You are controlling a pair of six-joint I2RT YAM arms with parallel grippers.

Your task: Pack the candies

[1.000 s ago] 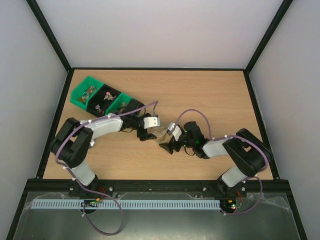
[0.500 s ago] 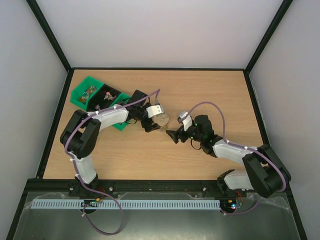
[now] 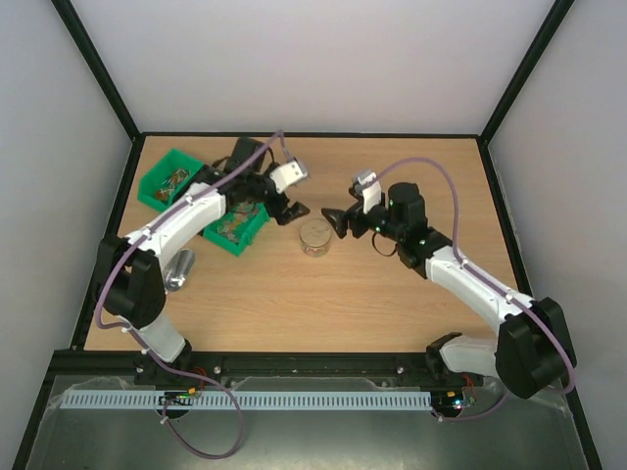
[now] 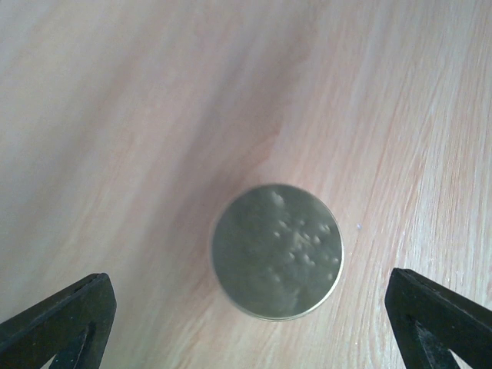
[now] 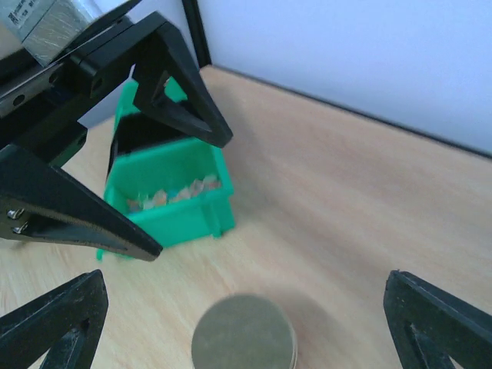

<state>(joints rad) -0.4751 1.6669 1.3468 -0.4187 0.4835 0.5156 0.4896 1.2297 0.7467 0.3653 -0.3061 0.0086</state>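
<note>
Evidently the lidded jar (image 3: 315, 238) stands alone at mid-frame, just below the left gripper (image 3: 292, 211) and right gripper (image 3: 335, 223), both spread wide and empty, while loose candies (image 5: 173, 194) lie in the green bin (image 5: 181, 221) at upper left, so any reach should avoid nudging the jar.

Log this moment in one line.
left gripper: open, over jar | right gripper: open, beside jar | jar: upright, lid on, ungripped | candies: in green bin
</note>
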